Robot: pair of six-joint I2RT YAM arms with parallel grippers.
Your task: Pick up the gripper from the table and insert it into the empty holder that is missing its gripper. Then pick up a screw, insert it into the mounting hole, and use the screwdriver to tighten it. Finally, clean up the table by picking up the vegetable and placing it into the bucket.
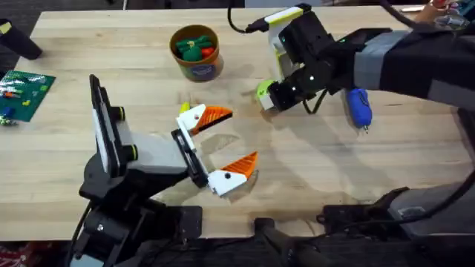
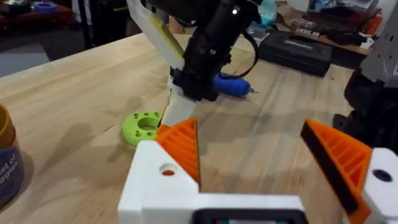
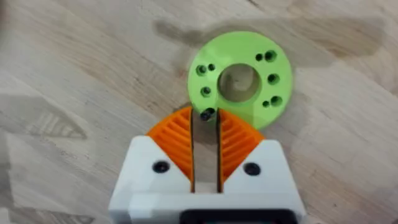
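The holder (image 1: 141,152), a grey-white body with a black plate and yellow-green knobs, carries two orange-ribbed white gripper fingers, a far one (image 1: 202,116) and a near one (image 1: 234,172). They form my left gripper (image 1: 219,146) (image 2: 261,155), standing wide open with nothing between them. My right gripper (image 1: 269,100) (image 3: 206,124) points down at a green disc (image 1: 264,90) (image 3: 242,78) (image 2: 143,126) with screw holes, its tips slightly apart and holding nothing. The blue screwdriver (image 1: 358,106) (image 2: 233,86) lies right of it. The bucket (image 1: 196,68) holds green and red-orange vegetables (image 1: 196,46).
A green board (image 1: 26,93) with small parts lies at the table's left edge, with a black object (image 1: 18,37) beyond it. The right arm's dark sleeve (image 1: 401,63) spans the far right. A black case (image 2: 295,50) sits behind the screwdriver in the left wrist view.
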